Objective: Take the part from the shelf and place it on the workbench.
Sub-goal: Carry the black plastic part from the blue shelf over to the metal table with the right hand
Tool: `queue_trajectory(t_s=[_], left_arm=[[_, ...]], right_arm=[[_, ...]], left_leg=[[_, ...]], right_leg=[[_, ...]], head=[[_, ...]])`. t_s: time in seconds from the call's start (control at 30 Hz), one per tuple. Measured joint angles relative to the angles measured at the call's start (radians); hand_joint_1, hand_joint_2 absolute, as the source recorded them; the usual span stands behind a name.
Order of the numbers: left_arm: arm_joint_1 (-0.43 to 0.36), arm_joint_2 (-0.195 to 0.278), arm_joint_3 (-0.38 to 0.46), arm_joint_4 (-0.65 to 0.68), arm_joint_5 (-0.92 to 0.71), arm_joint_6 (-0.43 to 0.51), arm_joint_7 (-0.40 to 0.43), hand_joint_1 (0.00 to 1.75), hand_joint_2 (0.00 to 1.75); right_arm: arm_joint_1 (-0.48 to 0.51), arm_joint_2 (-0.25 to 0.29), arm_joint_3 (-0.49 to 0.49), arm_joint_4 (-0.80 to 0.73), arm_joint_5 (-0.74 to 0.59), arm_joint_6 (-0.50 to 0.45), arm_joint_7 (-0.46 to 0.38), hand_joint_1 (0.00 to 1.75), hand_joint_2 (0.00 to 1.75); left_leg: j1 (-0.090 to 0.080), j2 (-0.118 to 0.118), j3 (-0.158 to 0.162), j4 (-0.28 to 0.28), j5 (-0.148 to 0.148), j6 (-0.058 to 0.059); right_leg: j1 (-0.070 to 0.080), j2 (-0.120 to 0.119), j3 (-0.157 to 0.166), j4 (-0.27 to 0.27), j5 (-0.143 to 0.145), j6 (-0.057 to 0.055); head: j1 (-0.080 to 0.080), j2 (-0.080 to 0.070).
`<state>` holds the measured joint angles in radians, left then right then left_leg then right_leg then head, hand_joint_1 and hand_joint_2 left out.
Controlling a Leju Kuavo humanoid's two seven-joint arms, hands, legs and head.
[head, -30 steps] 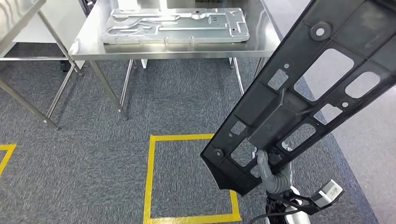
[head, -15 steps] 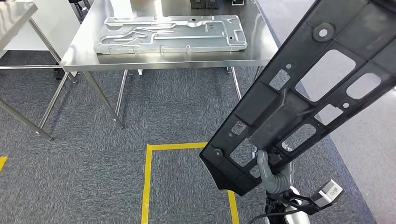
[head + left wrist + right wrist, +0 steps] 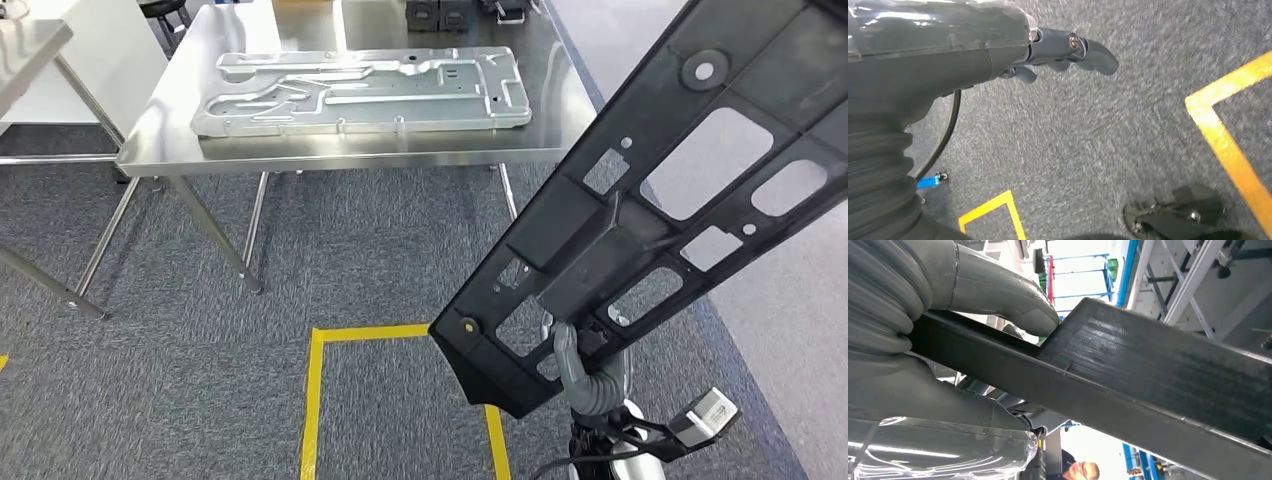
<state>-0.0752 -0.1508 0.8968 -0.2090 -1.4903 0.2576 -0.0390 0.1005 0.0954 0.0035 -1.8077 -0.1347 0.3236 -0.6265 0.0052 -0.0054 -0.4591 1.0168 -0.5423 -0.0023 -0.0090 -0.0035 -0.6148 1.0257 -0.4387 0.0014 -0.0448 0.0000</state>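
A long black plastic part (image 3: 650,200) with several cut-outs slants up across the right of the head view. My right hand (image 3: 585,370) grips it near its lower end; in the right wrist view the thumb (image 3: 998,295) presses on the part's (image 3: 1148,375) edge. The steel workbench (image 3: 340,152) stands ahead on thin legs, with a flat silver metal panel (image 3: 360,90) lying on it. My left hand (image 3: 1063,50) hangs over the carpet, fingers loosely apart, holding nothing.
A yellow tape square (image 3: 312,400) marks the grey carpet in front of me. A second steel table (image 3: 30,50) stands at the far left. Dark items (image 3: 440,12) sit at the workbench's back edge. A person (image 3: 1083,470) appears behind in the right wrist view.
The whole scene has shifted down the picture: the camera has moved toward the workbench. The black part stays in my right hand at the same place in view.
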Motion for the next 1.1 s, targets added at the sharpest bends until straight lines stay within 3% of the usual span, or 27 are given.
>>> queue_trajectory(t_s=[0.07,0.17,0.2,0.23,0.27,0.33,0.37,0.4,0.47,0.53,0.6,0.67,0.7,0.73,0.77,0.83,0.9,1.03,1.1], left_arm=[[-0.002,0.0,0.0,0.0,-0.001,-0.001,0.001,0.0,1.75],[-0.001,0.0,0.0,0.0,-0.001,-0.003,0.004,0.0,1.75],[0.0,0.001,0.0,0.0,-0.001,-0.004,0.005,0.0,1.75],[0.002,0.001,0.0,0.0,-0.001,-0.005,0.007,0.0,1.75],[0.004,0.001,0.0,0.0,-0.001,-0.006,0.008,0.0,1.75],[0.006,0.002,0.0,0.0,-0.001,-0.008,0.011,0.0,1.75],[0.006,0.002,0.0,0.0,0.0,-0.008,0.012,0.0,1.75],[0.005,0.003,0.0,0.0,0.0,-0.008,0.014,0.0,1.75],[0.006,0.003,0.001,0.0,0.002,-0.008,0.015,0.0,1.75],[0.009,0.002,0.001,0.0,0.002,-0.008,0.013,0.0,1.75],[0.007,0.0,0.001,0.0,0.002,-0.007,0.01,0.0,1.75],[0.003,0.0,0.001,0.0,0.002,-0.007,0.008,0.0,1.75],[0.004,0.0,0.001,0.0,0.002,-0.007,0.007,0.0,1.75],[0.005,0.0,0.001,0.0,0.003,-0.006,0.007,0.0,1.75],[0.006,0.0,0.001,0.0,0.002,-0.006,0.007,0.0,1.75],[0.009,-0.001,0.001,0.0,0.002,-0.006,0.006,0.0,1.75],[0.006,-0.001,0.001,0.0,0.001,-0.006,0.006,0.0,1.75],[0.002,0.0,0.001,0.0,-0.001,-0.006,0.01,0.0,1.75],[-0.001,0.0,0.001,0.0,-0.002,-0.006,0.013,0.0,1.75]], right_arm=[[0.0,0.0,0.0,-0.002,0.0,0.0,0.0,1.75,1.75],[0.002,0.0,0.0,-0.002,0.0,-0.001,0.0,1.75,1.75],[0.003,0.0,0.0,-0.002,0.0,-0.001,0.0,1.75,1.75],[0.004,0.0,0.0,-0.002,0.001,-0.001,0.0,1.75,1.75],[0.005,0.0,0.0,-0.002,0.001,-0.001,0.0,1.75,1.75],[0.005,0.0,0.0,-0.002,0.0,-0.001,0.0,1.75,1.75],[0.005,0.0,0.0,-0.002,0.001,-0.001,0.0,1.75,1.75],[0.006,0.0,0.001,-0.001,0.001,-0.001,0.001,1.75,1.75],[0.007,0.0,0.001,0.0,0.002,-0.001,0.002,1.75,1.75],[0.007,0.0,0.002,-0.001,0.003,-0.001,0.004,1.75,1.75],[0.004,0.0,0.002,-0.001,0.003,-0.001,0.004,1.75,1.75],[0.003,0.0,0.002,-0.001,0.003,-0.001,0.004,1.75,1.75],[0.004,0.0,0.002,-0.001,0.003,-0.001,0.004,1.75,1.75],[0.005,0.0,0.001,-0.001,0.003,-0.001,0.005,1.75,1.75],[0.005,0.0,0.001,0.0,0.003,-0.001,0.005,1.75,1.75],[0.005,0.0,0.002,0.0,0.003,-0.002,0.005,1.75,1.75],[0.005,0.0,0.002,0.001,0.003,-0.003,0.006,1.75,1.75],[0.009,0.0,0.001,0.002,0.002,-0.004,0.008,1.75,1.75],[0.008,0.0,0.001,0.002,0.002,-0.005,0.007,1.75,1.75]], left_leg=[[0.002,0.0,-0.029,0.07,-0.013,-0.006],[0.003,0.0,-0.142,0.238,-0.087,-0.015],[0.003,0.0,-0.173,0.268,-0.102,-0.016],[0.003,0.0,-0.19,0.266,-0.097,-0.014],[0.001,0.0,-0.191,0.232,-0.069,-0.009],[-0.007,0.0,-0.163,0.111,0.027,0.009],[-0.013,0.0,-0.152,0.063,0.049,0.018],[-0.019,-0.001,-0.144,0.034,0.058,0.026],[-0.023,-0.003,-0.134,0.012,0.05,0.038],[-0.016,-0.003,-0.108,-0.008,0.073,0.047],[-0.009,-0.001,-0.088,-0.015,0.08,0.051],[-0.007,-0.001,-0.082,-0.016,0.071,0.05],[-0.006,-0.002,-0.078,-0.015,0.066,0.048],[-0.005,-0.003,-0.071,-0.015,0.059,0.045],[-0.002,-0.003,-0.061,-0.015,0.051,0.041],[0.003,-0.004,-0.039,-0.015,0.033,0.031],[0.005,-0.005,-0.028,-0.016,0.018,0.019],[0.005,-0.003,-0.024,0.001,0.013,-0.007],[0.007,-0.002,-0.063,0.077,-0.001,-0.014]], right_leg=[[-0.001,0.002,0.021,-0.008,-0.009,-0.015],[0.002,0.003,0.044,-0.011,-0.028,-0.025],[0.004,0.005,0.052,-0.011,-0.036,-0.026],[0.007,0.007,0.062,-0.011,-0.044,-0.027],[0.009,0.008,0.073,-0.011,-0.052,-0.027],[0.014,0.009,0.095,-0.012,-0.068,-0.026],[0.015,0.01,0.103,-0.012,-0.075,-0.023],[0.015,0.01,0.108,-0.014,-0.081,-0.018],[0.014,0.012,0.117,-0.008,-0.082,-0.004],[0.014,0.011,0.123,0.013,-0.087,0.007],[0.011,0.01,0.09,0.083,-0.127,0.017],[0.003,0.009,0.013,0.197,-0.18,0.028],[-0.001,0.009,-0.022,0.237,-0.191,0.033],[-0.005,0.009,-0.045,0.248,-0.184,0.04],[-0.009,0.008,-0.048,0.221,-0.155,0.046],[-0.015,0.006,-0.021,0.102,-0.058,0.052],[-0.013,0.002,-0.006,0.016,-0.003,0.042],[-0.007,0.005,0.003,-0.006,-0.003,0.002],[-0.008,0.005,0.024,-0.012,-0.014,-0.011]], head=[[0.0,0.0],[0.0,0.0],[0.0,0.0],[-0.001,0.0],[-0.001,0.0],[0.0,0.0],[0.0,0.0],[0.0,0.0],[-0.001,0.0],[-0.001,0.0],[0.0,0.0],[0.0,0.0],[0.0,0.0],[0.0,0.0],[0.0,0.0],[0.0,0.0],[0.0,0.0],[-0.001,0.0],[-0.001,0.0]])
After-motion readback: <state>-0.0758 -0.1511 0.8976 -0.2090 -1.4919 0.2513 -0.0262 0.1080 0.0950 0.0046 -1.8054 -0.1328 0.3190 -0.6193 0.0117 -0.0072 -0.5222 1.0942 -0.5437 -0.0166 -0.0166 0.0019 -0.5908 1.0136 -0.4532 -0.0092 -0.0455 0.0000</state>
